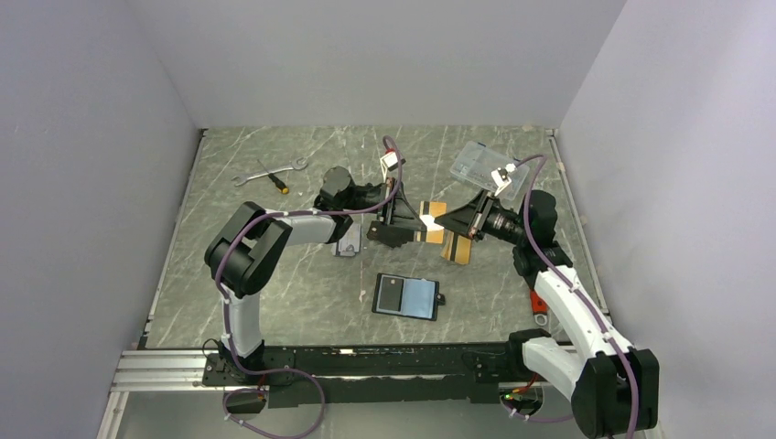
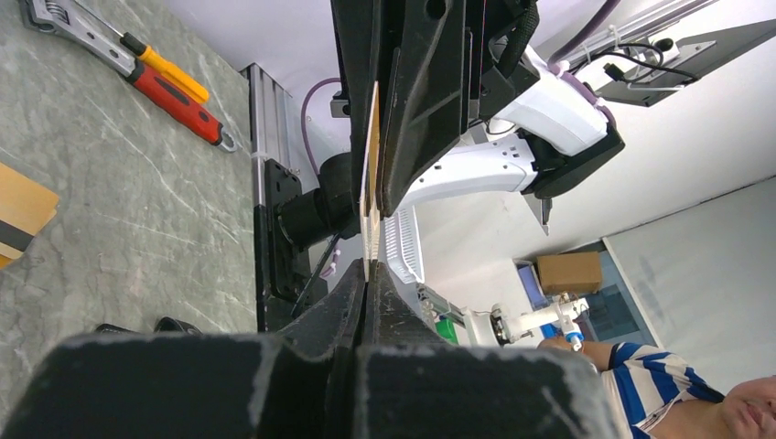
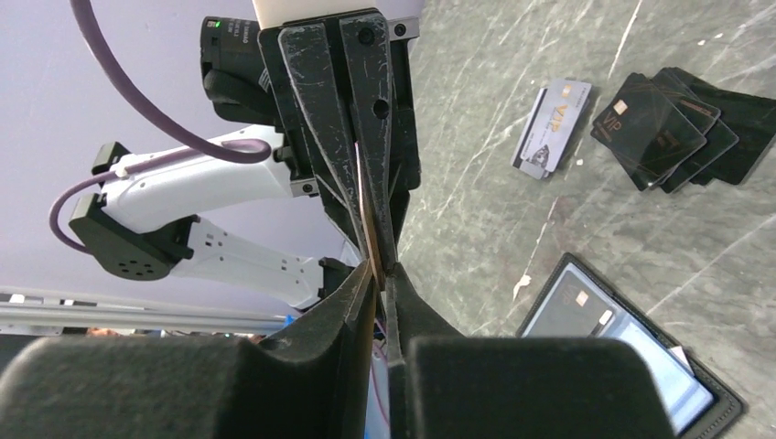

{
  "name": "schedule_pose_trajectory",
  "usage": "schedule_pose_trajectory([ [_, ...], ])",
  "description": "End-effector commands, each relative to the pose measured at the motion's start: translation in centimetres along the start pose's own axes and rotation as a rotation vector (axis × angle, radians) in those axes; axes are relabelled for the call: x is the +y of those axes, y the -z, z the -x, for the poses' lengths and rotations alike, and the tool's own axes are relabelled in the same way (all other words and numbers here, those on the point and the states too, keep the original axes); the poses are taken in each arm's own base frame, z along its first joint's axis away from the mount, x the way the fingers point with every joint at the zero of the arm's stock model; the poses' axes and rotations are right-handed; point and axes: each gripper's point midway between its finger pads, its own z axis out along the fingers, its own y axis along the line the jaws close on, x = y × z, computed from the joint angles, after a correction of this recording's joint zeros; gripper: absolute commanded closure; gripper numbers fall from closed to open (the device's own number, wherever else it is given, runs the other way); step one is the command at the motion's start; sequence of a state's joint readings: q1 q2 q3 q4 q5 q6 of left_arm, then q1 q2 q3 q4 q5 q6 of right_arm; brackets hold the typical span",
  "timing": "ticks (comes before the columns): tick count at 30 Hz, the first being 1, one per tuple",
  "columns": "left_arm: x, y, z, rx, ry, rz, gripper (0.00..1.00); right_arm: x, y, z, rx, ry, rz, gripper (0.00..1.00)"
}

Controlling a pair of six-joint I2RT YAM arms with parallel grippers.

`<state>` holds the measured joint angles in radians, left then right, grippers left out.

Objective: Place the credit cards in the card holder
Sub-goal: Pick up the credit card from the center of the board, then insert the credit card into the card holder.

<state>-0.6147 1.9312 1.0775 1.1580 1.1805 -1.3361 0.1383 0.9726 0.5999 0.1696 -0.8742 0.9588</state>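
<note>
left claw point(image 2: 366, 271) and right claw point(image 3: 380, 272) are both clenched on one orange card point(image 1: 433, 211). each pinches an opposite end, so the card hangs in the air between them, above the middle of the desk point(image 1: 274, 293) and a little toward its far edge. both wrist views see it edge-on, a thin tan line running from one pair of fingers straight into the other.

a second orange card point(image 1: 458, 250) with a black stripe lies flat on the desk just below the right claw. the card holder point(image 1: 407, 295) lies spread open and unheld between the middle and the near edge, one half dark, one half pale blue. its slots seem to hold something already, though i cannot tell what. a grey card point(image 3: 549, 128) and a fan of black cards point(image 3: 673, 114) lie by the left arm. a wrench point(image 1: 295, 165) and screwdriver point(image 1: 280, 186) sit toward the far left corner.

this reads as a hand-over or re-grip in mid-air, ahead of any insertion. next, i judge, one claw must let go while the other keeps its pinch. that claw would then bring the card down toward the near edge and line its thin edge up with a slot mouth. the holder is loose, so it may slide under the push, and the freed claw would do well to pin it.
</note>
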Motion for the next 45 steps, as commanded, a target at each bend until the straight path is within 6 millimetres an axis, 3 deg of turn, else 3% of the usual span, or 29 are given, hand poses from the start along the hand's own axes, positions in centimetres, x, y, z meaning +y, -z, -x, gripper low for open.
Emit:
schedule_pose_trajectory([
  [1, -1.9, -0.3, 1.3, -0.016, -0.088, -0.043, 1.00, 2.3, -0.4, 0.4, -0.005, 0.039, 0.094, 0.90],
  [5, -1.9, -0.3, 1.3, -0.006, -0.092, -0.046, 1.00, 3.2, -0.6, 0.1, 0.013, 0.048, 0.129, 0.91],
  [7, -1.9, -0.3, 1.2, 0.010, -0.098, -0.047, 1.00, 3.6, -0.6, 0.1, 0.016, 0.060, 0.135, 0.99],
  [13, -1.9, 0.0, 0.7, 0.070, -0.145, -0.024, 0.98, 2.7, -0.2, 0.3, 0.012, 0.097, 0.038, 1.00],
  [17, -0.3, 0.7, 0.3, 0.136, -0.161, 0.138, 0.80, 0.6, 0.4, -0.7, 0.049, 0.101, -0.082, 1.00],
  [19, 0.9, 1.5, 0.0, 0.181, -0.204, 0.257, 0.65, -0.8, 0.9, -1.5, 0.069, 0.089, -0.149, 1.00],
  [20, 1.7, 2.2, -0.1, 0.207, -0.280, 0.331, 0.58, -1.3, 1.1, -1.7, 0.073, 0.095, -0.176, 1.00],
  [25, 2.9, 6.0, -1.7, 0.302, -0.392, 0.516, 0.44, -4.2, 1.9, -3.8, 0.118, 0.051, -0.272, 1.00],
  [28, 4.0, 8.4, -3.6, 0.372, -0.421, 0.577, 0.21, -6.3, 2.7, -5.4, 0.161, 0.013, -0.350, 1.00],
  [30, 4.9, 9.8, -5.4, 0.441, -0.428, 0.613, 0.13, -7.5, 3.3, -6.7, 0.191, -0.007, -0.391, 1.00],
  [34, 7.2, 12.1, -9.1, 0.543, -0.456, 0.681, 0.16, -9.3, 4.4, -9.2, 0.227, -0.045, -0.434, 1.00],
  [37, 8.8, 12.5, -11.5, 0.639, -0.499, 0.719, 0.20, -10.1, 4.8, -10.7, 0.229, -0.067, -0.436, 1.00],
  [45, 10.6, 11.9, -13.5, 0.742, -0.583, 0.723, 0.24, -11.4, 3.9, -13.9, 0.273, -0.099, -0.443, 1.00],
])
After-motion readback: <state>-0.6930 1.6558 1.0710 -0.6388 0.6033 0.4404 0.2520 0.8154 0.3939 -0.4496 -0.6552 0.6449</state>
